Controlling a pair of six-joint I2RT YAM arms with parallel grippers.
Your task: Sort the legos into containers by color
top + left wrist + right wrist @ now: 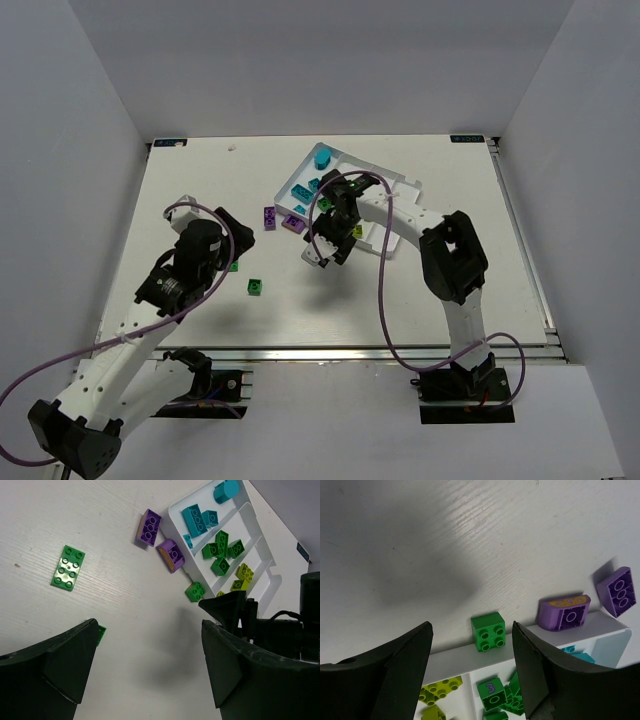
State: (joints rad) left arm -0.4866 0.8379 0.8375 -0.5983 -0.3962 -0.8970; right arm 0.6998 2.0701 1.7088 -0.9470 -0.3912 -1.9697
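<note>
A small green brick (487, 632) sits studs-up on the tabletop (420, 555), just beside the outer wall of the tray (455, 657). It lies below and between the fingers of the right end effector (470, 628), which is spread apart and holds nothing. To take it cleanly, I judge the fingers should drop straight down astride the brick, clear of the wall. They can then carry it over to the compartment of green pieces just beyond. A curved purple brick (564, 612) and a second purple brick (617, 590) lie off to that end effector's right, outside the tray. The left end effector (149, 625) hangs released and empty, with a flat green plate (67, 567) ahead to its left.
</note>
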